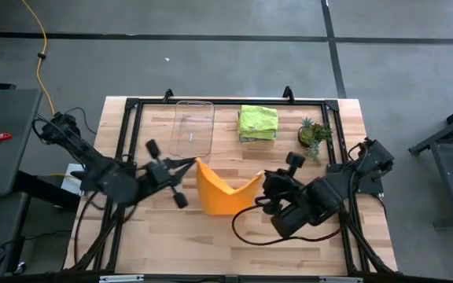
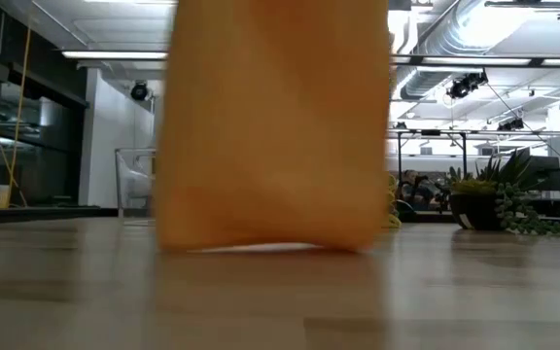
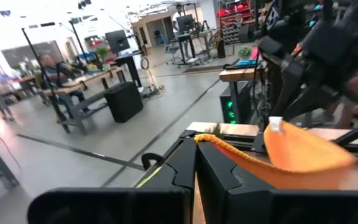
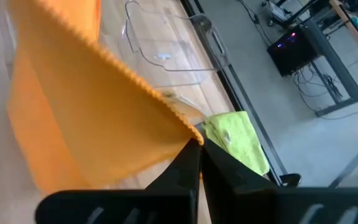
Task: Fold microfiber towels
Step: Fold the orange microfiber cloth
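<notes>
Matt orange cloth towel (image 1: 222, 192), wooden table (image 1: 234, 236)

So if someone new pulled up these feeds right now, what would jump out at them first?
The orange towel, hanging in a sag at the table's middle: the left gripper is shut on one corner, the right gripper on the other. In the low view the cloth fills the picture's middle, its bottom edge at the wood. Behind it lie a folded lime green towel atop a small stack, a clear tray and a potted plant.
</notes>
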Robot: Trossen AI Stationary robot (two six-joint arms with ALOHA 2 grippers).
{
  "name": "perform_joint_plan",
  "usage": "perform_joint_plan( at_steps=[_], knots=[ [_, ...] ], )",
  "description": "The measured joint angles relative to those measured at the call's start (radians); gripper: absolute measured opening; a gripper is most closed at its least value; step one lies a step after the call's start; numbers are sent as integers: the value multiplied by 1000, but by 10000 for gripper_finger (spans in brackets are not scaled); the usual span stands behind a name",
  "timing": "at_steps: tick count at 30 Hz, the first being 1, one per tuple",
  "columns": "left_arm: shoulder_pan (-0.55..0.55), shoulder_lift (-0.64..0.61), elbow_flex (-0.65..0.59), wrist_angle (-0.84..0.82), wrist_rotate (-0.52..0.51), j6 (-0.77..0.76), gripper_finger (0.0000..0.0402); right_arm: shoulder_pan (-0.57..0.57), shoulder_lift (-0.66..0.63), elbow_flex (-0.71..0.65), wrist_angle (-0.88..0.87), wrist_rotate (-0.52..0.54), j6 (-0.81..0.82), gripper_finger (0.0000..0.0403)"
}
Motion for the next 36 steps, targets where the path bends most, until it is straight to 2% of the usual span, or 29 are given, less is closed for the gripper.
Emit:
perform_joint_plan(
  at_steps=[5,9,18,24,29,33,36],
  knots=[
    [112,76,0,274,56,213,0,0,-37,0,0,2,-35,0],
    [189,100,0,429,157,347,0,-4,-71,0,0,22,-55,0],
    [325,114,0,439,323,341,0,-46,-132,-19,3,63,-102,0],
    [380,113,-37,453,471,293,0,-130,-228,-247,0,6,-46,0],
    [394,113,-133,573,464,324,0,-128,-352,-382,-1,-13,28,0],
    [394,114,-221,770,458,327,0,-129,-423,-418,0,-20,24,0],
    [394,113,-260,837,458,297,0,-129,-451,-419,3,-14,7,0]
  ],
)
